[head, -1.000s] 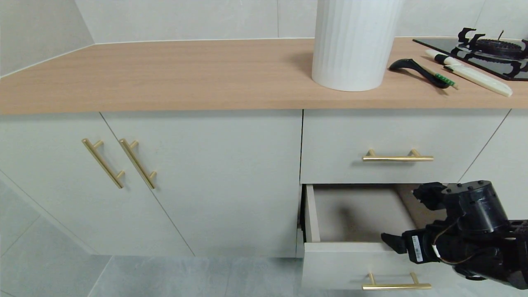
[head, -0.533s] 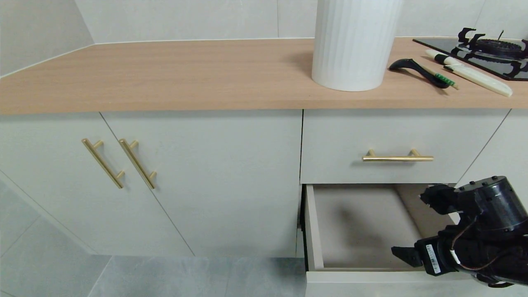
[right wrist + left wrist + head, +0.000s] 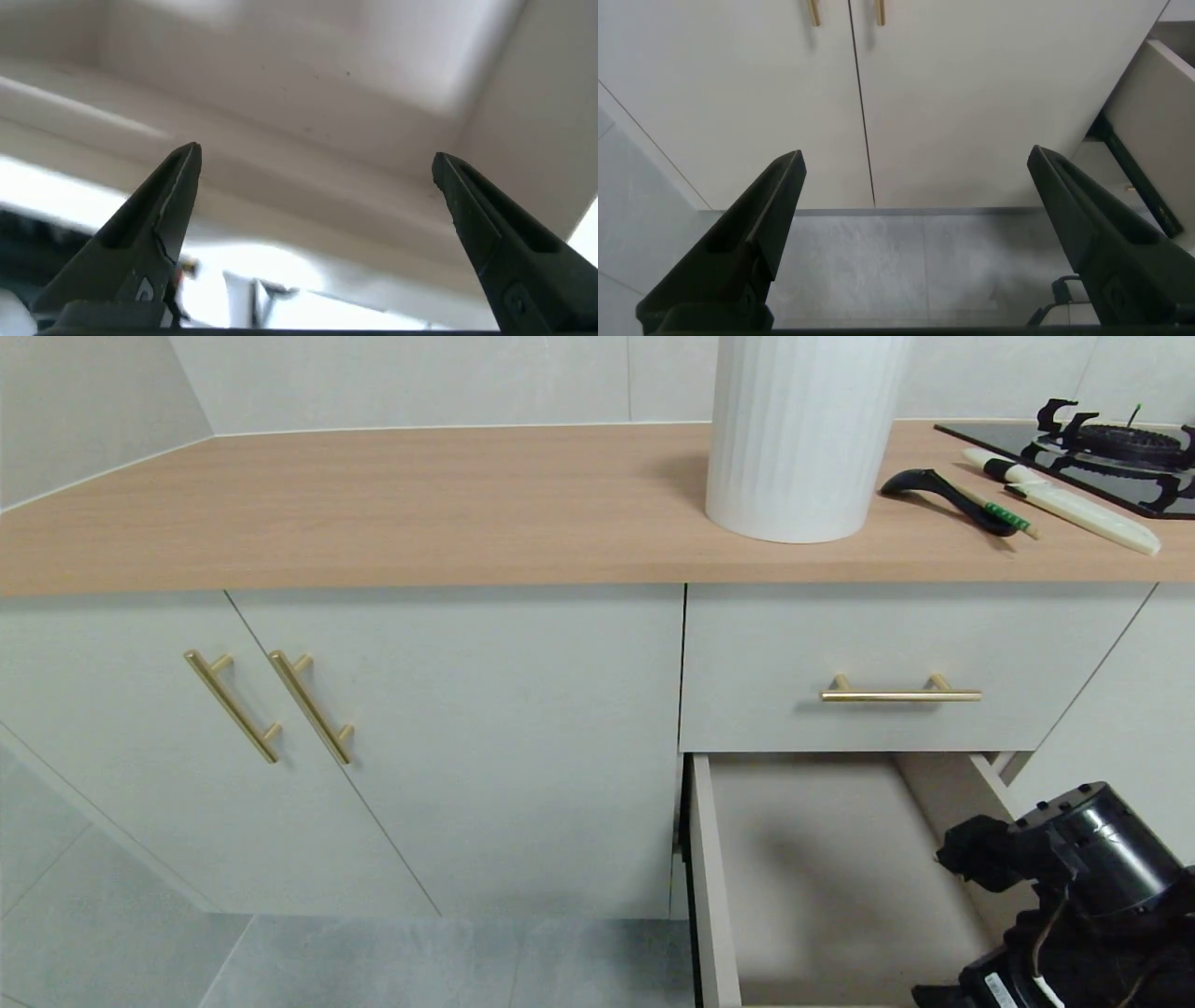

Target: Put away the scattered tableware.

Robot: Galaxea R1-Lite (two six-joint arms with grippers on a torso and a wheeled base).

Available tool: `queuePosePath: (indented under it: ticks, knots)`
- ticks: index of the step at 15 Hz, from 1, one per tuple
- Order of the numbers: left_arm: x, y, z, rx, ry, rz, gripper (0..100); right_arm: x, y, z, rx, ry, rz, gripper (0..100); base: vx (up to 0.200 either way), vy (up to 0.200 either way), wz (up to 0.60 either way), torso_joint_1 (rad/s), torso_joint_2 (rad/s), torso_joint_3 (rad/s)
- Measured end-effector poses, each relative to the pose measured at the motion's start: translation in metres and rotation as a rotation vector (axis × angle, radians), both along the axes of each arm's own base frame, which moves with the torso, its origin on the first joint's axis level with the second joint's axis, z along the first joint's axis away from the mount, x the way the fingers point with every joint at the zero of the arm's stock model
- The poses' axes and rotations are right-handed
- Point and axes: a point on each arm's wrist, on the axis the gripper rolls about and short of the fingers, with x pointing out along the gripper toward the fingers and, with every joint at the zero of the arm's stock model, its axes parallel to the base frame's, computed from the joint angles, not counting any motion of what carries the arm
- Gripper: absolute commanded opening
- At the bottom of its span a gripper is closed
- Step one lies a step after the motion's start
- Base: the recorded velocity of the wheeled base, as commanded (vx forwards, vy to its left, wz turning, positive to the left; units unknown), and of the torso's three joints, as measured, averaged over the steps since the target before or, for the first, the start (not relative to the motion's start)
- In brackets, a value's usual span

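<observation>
On the wooden counter [image 3: 420, 513] at the right lie a black spoon [image 3: 941, 493], a thin chopstick with a green end [image 3: 1005, 511] and a white knife [image 3: 1074, 506]. Below them the lower drawer [image 3: 707, 877] stands pulled far out, its inside bare. My right arm [image 3: 1074, 868] hangs over the drawer's right front corner. In the right wrist view my right gripper [image 3: 316, 154] is open, with pale drawer panels [image 3: 308, 84] close in front and nothing between the fingers. My left gripper [image 3: 915, 157] is open too, low before the cabinet doors [image 3: 868, 93].
A tall white ribbed container [image 3: 798, 439] stands on the counter left of the utensils. A black stove [image 3: 1120, 448] sits at the far right. The upper drawer [image 3: 901, 693] is closed, as are the double doors [image 3: 271, 709] with gold handles. Grey floor tiles [image 3: 896, 271] lie below.
The lower drawer has slid much farther out toward me. My right arm has drawn back and down with it, toward the bottom right corner.
</observation>
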Motion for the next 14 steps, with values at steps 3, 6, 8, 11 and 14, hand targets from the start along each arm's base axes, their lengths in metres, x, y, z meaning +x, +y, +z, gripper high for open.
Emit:
queuePosePath:
  ticks: [3, 6, 8, 11, 14]
  knots:
    - [0.000, 0.000, 0.000, 0.000, 0.000, 0.000, 100, -0.008, -0.002, 0.000, -0.042, 0.047, 0.035, 100, 0.000, 0.000, 0.00, 0.000, 0.00, 0.000]
    - [0.000, 0.000, 0.000, 0.000, 0.000, 0.000, 100, -0.020, -0.006, 0.002, -0.089, 0.107, 0.103, 100, 0.000, 0.000, 0.00, 0.000, 0.00, 0.000]
    - [0.000, 0.000, 0.000, 0.000, 0.000, 0.000, 100, -0.028, -0.008, 0.004, -0.094, 0.149, 0.152, 100, 0.000, 0.000, 0.00, 0.000, 0.00, 0.000]
    - [0.000, 0.000, 0.000, 0.000, 0.000, 0.000, 100, -0.034, -0.011, 0.008, -0.110, 0.169, 0.180, 100, 0.000, 0.000, 0.00, 0.000, 0.00, 0.000]
    - [0.000, 0.000, 0.000, 0.000, 0.000, 0.000, 100, -0.031, -0.009, 0.012, -0.092, 0.140, 0.168, 100, 0.000, 0.000, 0.00, 0.000, 0.00, 0.000]
